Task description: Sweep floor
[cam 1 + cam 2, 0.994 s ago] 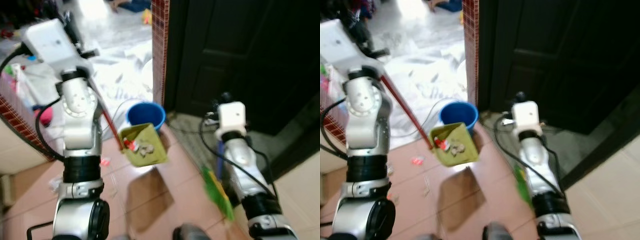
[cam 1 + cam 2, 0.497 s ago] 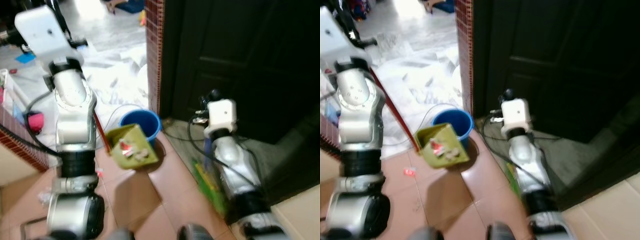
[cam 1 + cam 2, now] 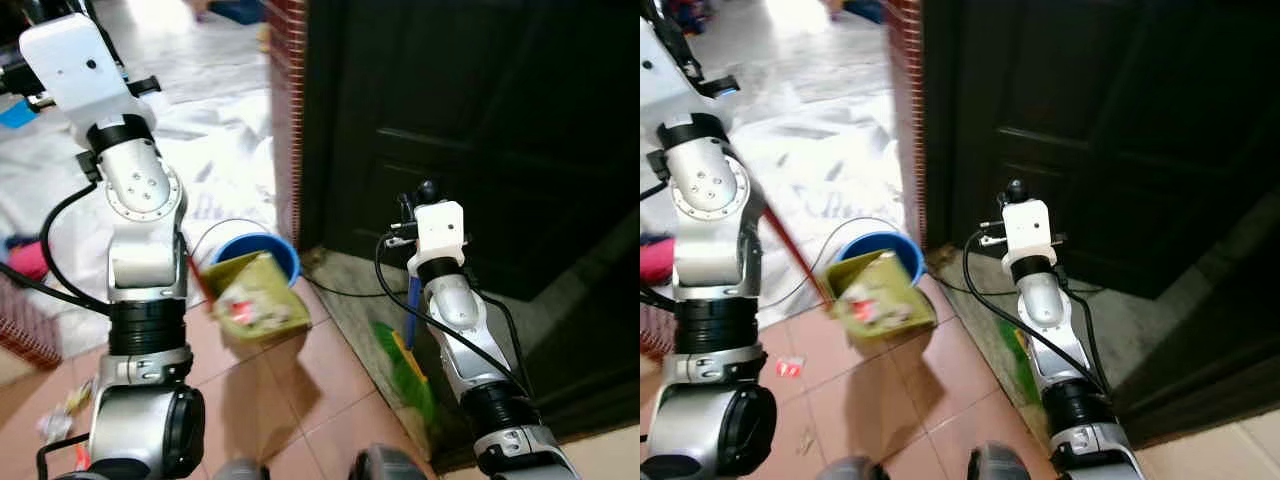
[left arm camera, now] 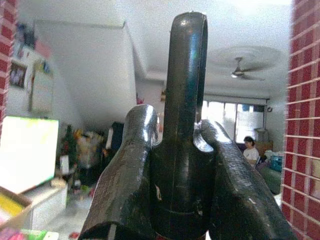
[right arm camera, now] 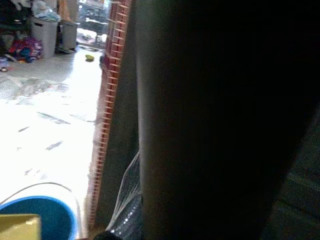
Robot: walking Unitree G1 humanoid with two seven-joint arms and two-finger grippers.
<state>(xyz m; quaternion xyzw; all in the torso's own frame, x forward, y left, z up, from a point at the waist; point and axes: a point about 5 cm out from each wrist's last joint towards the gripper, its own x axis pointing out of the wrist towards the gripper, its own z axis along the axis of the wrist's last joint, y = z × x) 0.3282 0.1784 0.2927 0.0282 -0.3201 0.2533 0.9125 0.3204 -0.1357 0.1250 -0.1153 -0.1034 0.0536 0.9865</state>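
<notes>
Two arms up, and each is busy with a tool. On the left, the yellow-green dustpan (image 3: 255,298) hangs above the tiled floor (image 3: 300,390), loaded with scraps of paper and a bit of red litter, its mouth tilted toward the blue bucket (image 3: 243,248) just behind it. Its red handle (image 3: 790,250) runs up and left toward the raised left arm — and in the wrist view the left gripper (image 4: 177,165) has both black fingers (image 4: 125,170) pressed tight around the handle's dark looped end (image 4: 185,65).

Over on the right, a blue-handled broom (image 3: 412,310) with green bristles (image 3: 405,370) stands close against the right arm, its head down on the grey threshold by the dark door (image 3: 480,120). The right gripper sits up at the top of that handle; whether its fingers are spread or closed, cannot tell — the wrist view is mostly black.

More litter lies on the floor near left: a red scrap (image 3: 790,367) and pale bits (image 3: 60,415).
</notes>
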